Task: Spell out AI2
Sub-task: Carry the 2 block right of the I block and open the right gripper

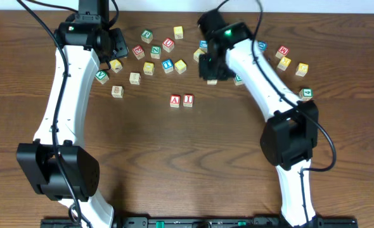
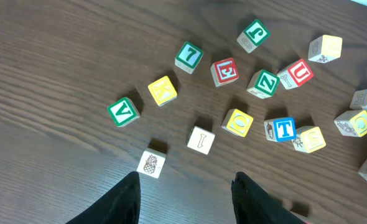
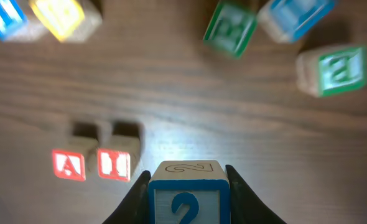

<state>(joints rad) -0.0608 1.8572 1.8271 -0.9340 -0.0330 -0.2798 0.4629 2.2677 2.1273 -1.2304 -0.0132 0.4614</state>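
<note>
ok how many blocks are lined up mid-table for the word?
2: the A block and the I block side by side at mid-table. The 2 block is clamped in the right gripper, not set down yet.

Spare blks I've got scattered on the wood table [image 2: 59, 56].
Left wrist cam: green V [image 2: 122, 112] near yellow K [image 2: 162, 91], then green 7 [image 2: 189, 56], red E [image 2: 224, 71], green Z [image 2: 262, 83] just beside red U [image 2: 298, 74], blue T [image 2: 283, 129]; pineapple blk [image 2: 151, 164] & bone blk [image 2: 201, 139] lowest in frame.

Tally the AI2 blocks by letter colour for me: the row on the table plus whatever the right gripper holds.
Red: 2, the A block and the I block.
Blue: 1, the 2 block in the right gripper.
Total: 3.
</note>
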